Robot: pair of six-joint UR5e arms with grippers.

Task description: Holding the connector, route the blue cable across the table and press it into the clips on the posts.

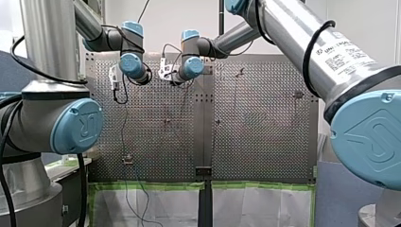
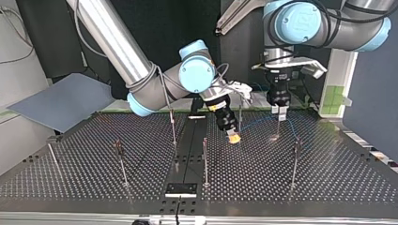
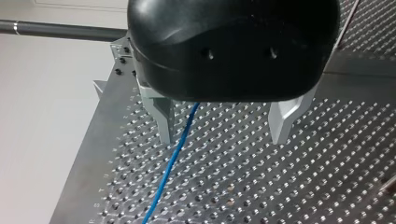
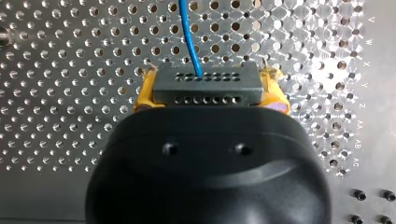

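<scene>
My right gripper (image 4: pixel 210 89) was clamped with its yellow pads on either side of the dark connector (image 4: pixel 208 83), holding it low over the perforated table (image 2: pixel 328 173), near the middle of the table's far part in the top view. The blue cable (image 4: pixel 190 37) left the connector's top face and ran away over the holes. My left gripper (image 3: pixel 222 140) stood with its metal fingers (image 3: pixel 164 122) wide apart, and the cable passed between them, just beside one finger. That gripper stood at the table's far edge, close to a corner, with bare plate open ahead of it. Thin posts (image 2: pixel 205 159) stood well apart over the table, leaving wide lanes between them. One post rose just beside my right gripper in the top view. Along the plate's edge beside my right gripper ran row letters (image 4: pixel 362 84), V to Z, then AA, AB, AC. In the front view my right arm bore a label (image 1: pixel 341 53) reading UNIVERSAL ROBOTS, and a blue joint cap (image 1: pixel 82 126) showed the UR mark.
</scene>
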